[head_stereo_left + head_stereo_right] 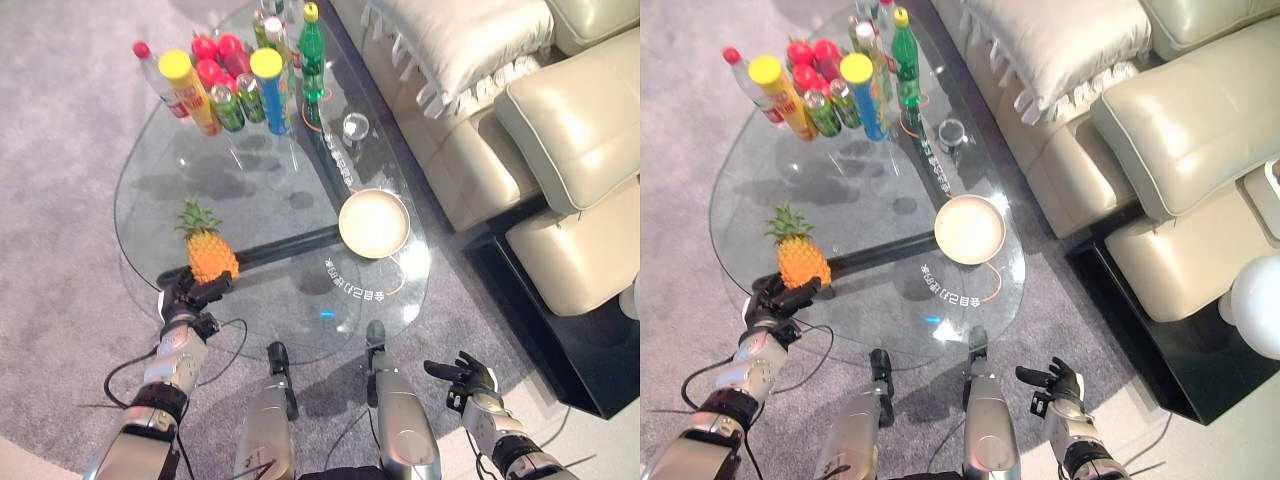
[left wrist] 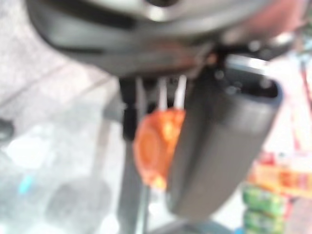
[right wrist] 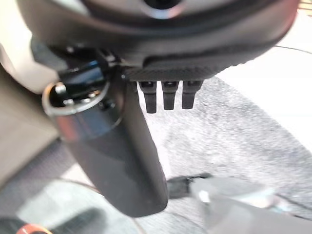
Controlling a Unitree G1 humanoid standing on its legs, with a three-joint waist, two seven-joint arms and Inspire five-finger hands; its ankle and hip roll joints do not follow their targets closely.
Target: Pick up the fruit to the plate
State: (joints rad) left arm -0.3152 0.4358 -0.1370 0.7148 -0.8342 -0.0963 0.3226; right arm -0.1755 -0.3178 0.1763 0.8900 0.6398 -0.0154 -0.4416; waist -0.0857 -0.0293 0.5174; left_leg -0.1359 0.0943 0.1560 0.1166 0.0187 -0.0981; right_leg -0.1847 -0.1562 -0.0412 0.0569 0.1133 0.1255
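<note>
Left eye view: left robot hand (image 1: 188,293) open beside base of pineapple (image 1: 209,252), upright on table (image 1: 250,190) edge. Plate (image 1: 374,223) well off toward right robot hand (image 1: 468,380), idle, relaxed open. Probably stiff, top-heavy, bumpy; best gripped mid-body, not crown.

head stereo pair overhead, wrist cameras close

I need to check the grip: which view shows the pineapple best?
The left eye view: the whole pineapple stands upright on the glass table, with the left hand at its base. The right eye view shows much the same; the left wrist view shows a blurred orange part past the fingers.
</note>
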